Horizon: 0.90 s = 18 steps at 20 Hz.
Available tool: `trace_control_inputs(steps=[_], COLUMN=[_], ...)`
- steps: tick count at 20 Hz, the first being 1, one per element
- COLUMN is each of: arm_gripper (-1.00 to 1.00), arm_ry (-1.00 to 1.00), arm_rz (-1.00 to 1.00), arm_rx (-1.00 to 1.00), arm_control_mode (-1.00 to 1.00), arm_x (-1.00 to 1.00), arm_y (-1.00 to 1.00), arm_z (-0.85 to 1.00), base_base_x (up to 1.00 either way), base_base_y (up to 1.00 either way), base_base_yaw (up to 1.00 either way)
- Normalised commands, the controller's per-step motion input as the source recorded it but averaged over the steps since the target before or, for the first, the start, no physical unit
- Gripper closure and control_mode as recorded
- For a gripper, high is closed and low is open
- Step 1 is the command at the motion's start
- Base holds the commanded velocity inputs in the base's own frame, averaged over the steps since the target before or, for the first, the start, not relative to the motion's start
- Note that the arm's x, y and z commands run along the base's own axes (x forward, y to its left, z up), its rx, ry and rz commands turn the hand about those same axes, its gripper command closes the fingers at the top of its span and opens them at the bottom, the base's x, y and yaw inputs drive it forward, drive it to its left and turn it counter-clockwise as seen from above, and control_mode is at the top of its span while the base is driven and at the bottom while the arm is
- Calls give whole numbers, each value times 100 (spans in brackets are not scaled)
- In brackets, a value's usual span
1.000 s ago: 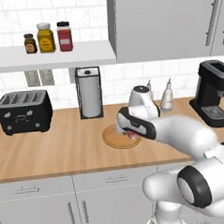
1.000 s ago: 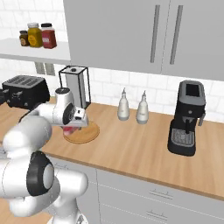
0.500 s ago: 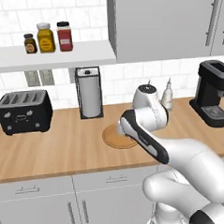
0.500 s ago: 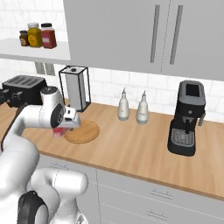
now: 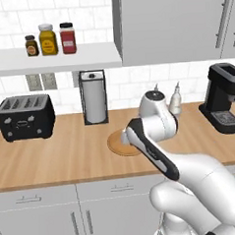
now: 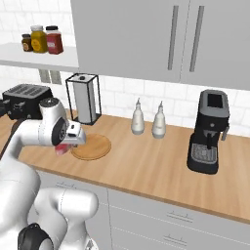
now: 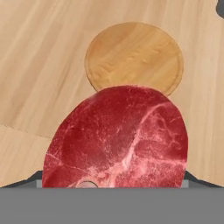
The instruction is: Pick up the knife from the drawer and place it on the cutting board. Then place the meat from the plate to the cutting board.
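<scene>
Left base view: the white arm bends over the wooden counter (image 5: 53,158), its hand low beside the plate (image 5: 122,144), which lies on the counter in front of the paper towel holder (image 5: 93,97). The arm hides the gripper here. A black toaster (image 5: 25,116) stands at the left, a coffee machine (image 5: 225,99) at the right, and three jars (image 5: 48,39) sit on the wall shelf.

Right base view: the gripper (image 6: 62,148) hangs just off the plate's (image 6: 93,146) near-left edge, and a red-pink piece of the meat (image 6: 60,149) shows beneath the hand, clear of the plate. Two bottles (image 6: 148,120) stand further back between the plate and the coffee machine (image 6: 209,133).

Hand view: the meat (image 7: 120,140) sits directly against the gripper (image 7: 114,186), large in the foreground and raised above the counter. The jaws stand wide, clamped on the meat's two sides; the fingertips themselves are mostly hidden behind it. The plate (image 7: 135,59) lies bare on the counter beyond, its near rim overlapped by the meat in this view.
</scene>
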Motion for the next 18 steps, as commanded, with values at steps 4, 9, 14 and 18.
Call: trace_control_inputs(steps=[4, 9, 14, 18], arm_gripper=[100, 100, 100, 100], arm_ry=[0, 0, 0, 0], arm_rz=[0, 0, 0, 0], arm_rx=[0, 0, 0, 0], arm_control_mode=[100, 100, 100, 100], arm_x=[-16, 0, 0, 0], arm_y=[3, 0, 0, 0], arm_z=[13, 0, 0, 0], base_base_x=[-34, -77, -23, 0], base_base_y=[20, 88, 100, 100], base_base_yaw=[1, 26, 46, 51])
